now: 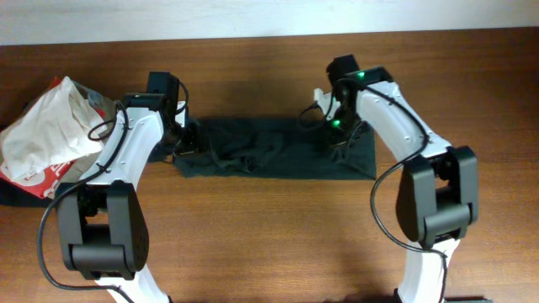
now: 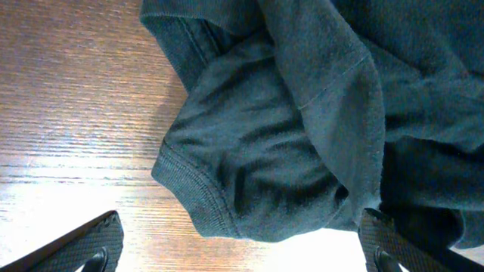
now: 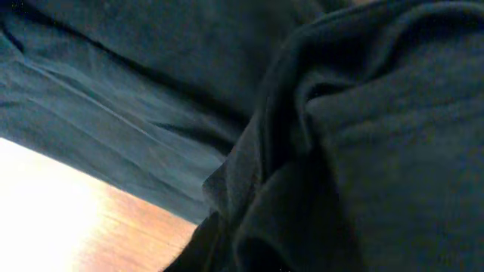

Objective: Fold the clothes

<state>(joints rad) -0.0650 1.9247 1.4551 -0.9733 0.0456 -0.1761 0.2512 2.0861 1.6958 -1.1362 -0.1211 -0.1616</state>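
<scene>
A dark green garment lies crumpled in a long strip across the middle of the wooden table. My left gripper hovers at its left end. In the left wrist view the jaws are wide open and empty, with a ribbed hem corner of the garment just ahead of them. My right gripper is over the garment's right part. In the right wrist view bunched dark cloth fills the frame and hides the fingers; the folds gather at the jaws.
A crumpled white and red bag lies at the table's left edge, close to my left arm. Bare wood table lies in front of the garment.
</scene>
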